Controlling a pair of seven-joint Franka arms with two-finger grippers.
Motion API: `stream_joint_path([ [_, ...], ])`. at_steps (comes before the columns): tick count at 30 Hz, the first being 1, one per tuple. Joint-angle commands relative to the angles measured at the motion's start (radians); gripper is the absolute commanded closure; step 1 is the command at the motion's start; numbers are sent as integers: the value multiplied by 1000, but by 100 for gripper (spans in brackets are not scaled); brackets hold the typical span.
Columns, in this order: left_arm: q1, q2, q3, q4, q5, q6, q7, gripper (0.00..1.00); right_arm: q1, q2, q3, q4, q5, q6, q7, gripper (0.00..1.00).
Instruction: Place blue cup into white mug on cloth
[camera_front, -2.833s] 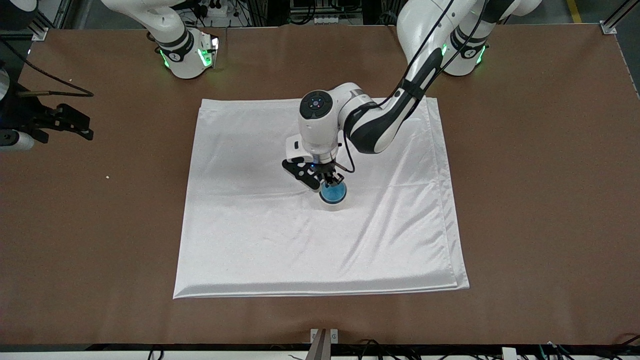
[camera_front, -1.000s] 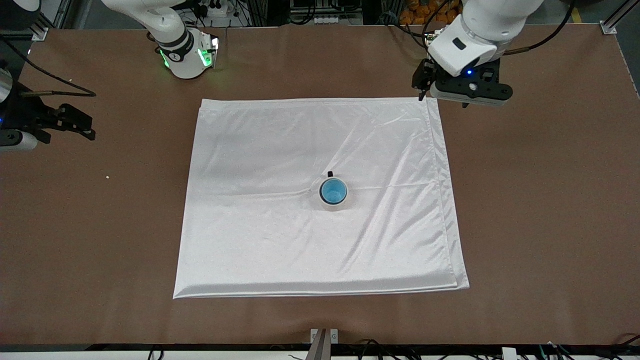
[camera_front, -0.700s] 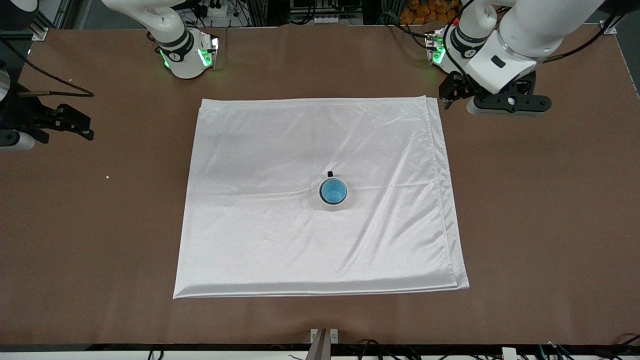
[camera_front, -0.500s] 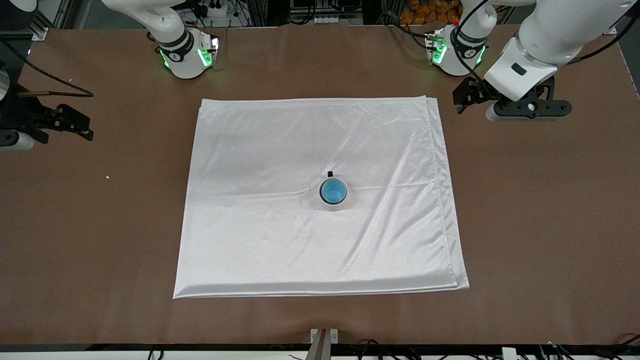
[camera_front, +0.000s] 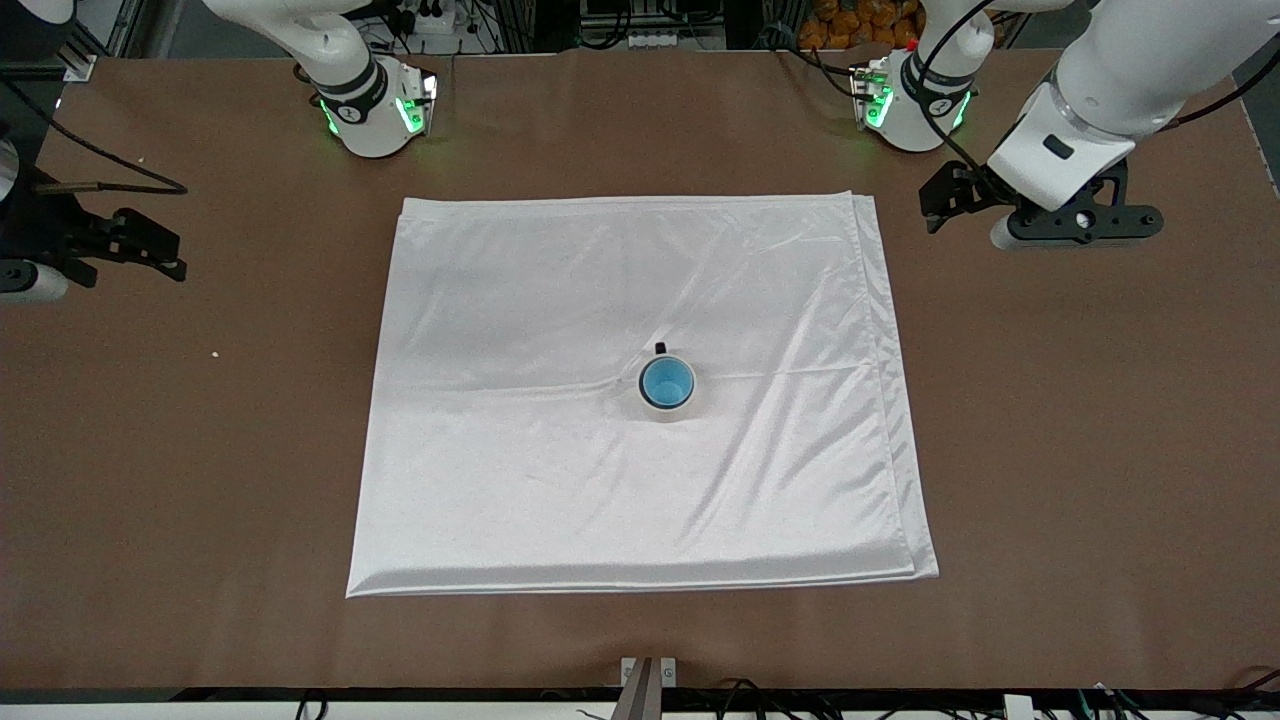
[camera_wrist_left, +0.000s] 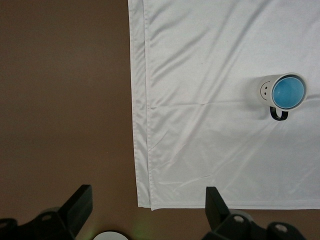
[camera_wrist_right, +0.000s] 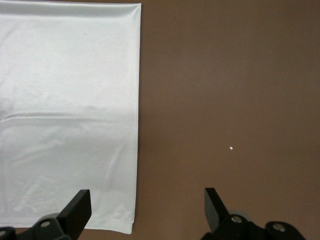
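The blue cup (camera_front: 667, 381) stands inside the white mug (camera_front: 668, 413), upright near the middle of the cloth (camera_front: 520, 450). The mug's black handle (camera_front: 660, 348) points toward the robots' bases. In the left wrist view the blue cup (camera_wrist_left: 289, 93) sits in the mug (camera_wrist_left: 262, 90), whose smiley face shows, on the cloth (camera_wrist_left: 210, 125). My left gripper (camera_front: 945, 200) is open and empty, up over the bare table beside the cloth's corner near the left arm's base; its jaws (camera_wrist_left: 147, 207) stand wide apart. My right gripper (camera_front: 160, 255) waits open and empty over the table at the right arm's end (camera_wrist_right: 145, 206).
The brown table (camera_front: 1080, 450) surrounds the cloth on all sides. The arm bases (camera_front: 905, 100) (camera_front: 375, 110) stand along the edge farthest from the front camera. A small white speck (camera_front: 214, 354) lies on the table near my right gripper. The right wrist view shows the cloth's edge (camera_wrist_right: 65, 100).
My left gripper has let go of the blue cup inside the mug, risen, and drawn back to the left arm's end of the table. The right arm has not moved.
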Motion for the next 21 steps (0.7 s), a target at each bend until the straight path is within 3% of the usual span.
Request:
stream_joint_path([
  [1, 5, -5, 3, 0, -12, -4, -9, 0, -17, -8, 13, -6, -4, 0, -9, 0],
  [17, 28, 57, 11, 69, 2, 0, 5, 0, -14, -10, 13, 12, 2, -6, -4, 0],
  [21, 10, 69, 61, 89, 3, 0, 6, 0, -11, -10, 14, 14, 2, -14, -4, 0],
])
